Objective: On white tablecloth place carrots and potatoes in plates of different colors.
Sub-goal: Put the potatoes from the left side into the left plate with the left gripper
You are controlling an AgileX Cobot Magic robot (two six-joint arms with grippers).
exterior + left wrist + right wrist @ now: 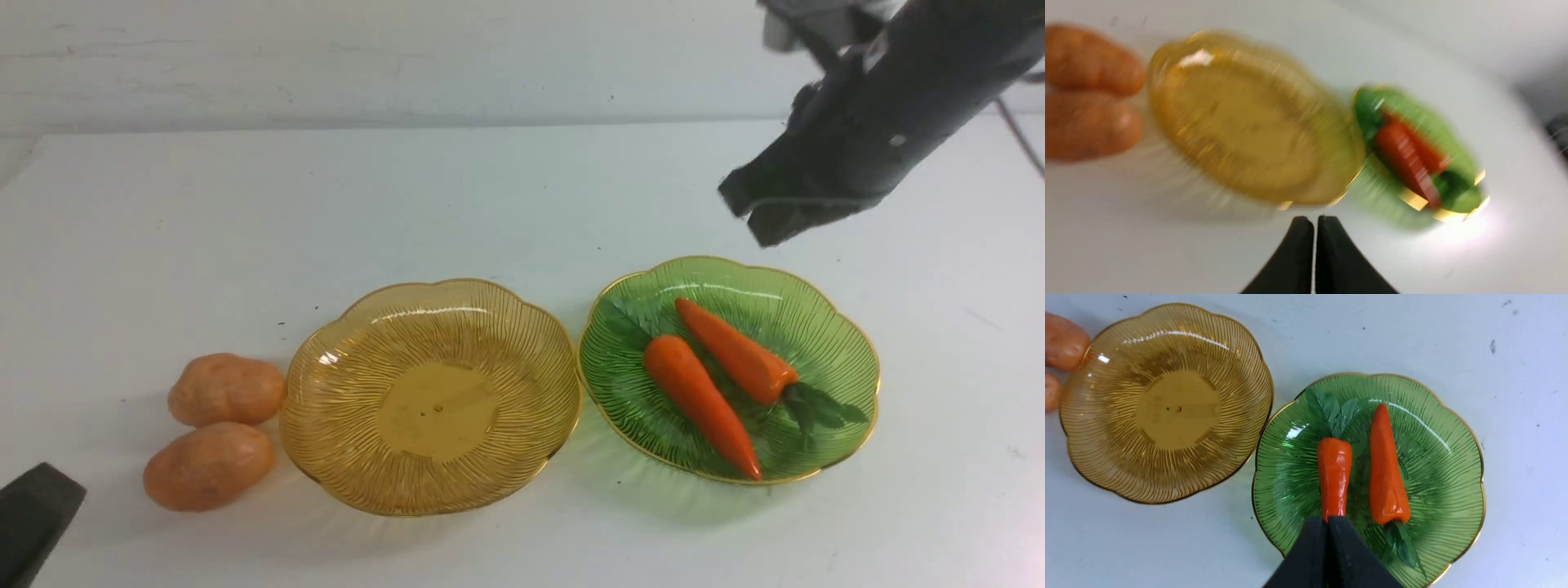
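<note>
Left fingers (37,510) near potatoes (226,389); green plate (845,331) holds both carrots (702,400).

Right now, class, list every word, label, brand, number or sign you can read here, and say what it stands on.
None: no readable text shows in any view.
The amber plate, green plate, carrots, potatoes and white tablecloth carry no writing; the cloth's dark specks are only marks.

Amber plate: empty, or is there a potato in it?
Empty. The amber plate shows only its bare ribbed bottom in the front and right wrist views; both potatoes lie on the tablecloth beside it.
</note>
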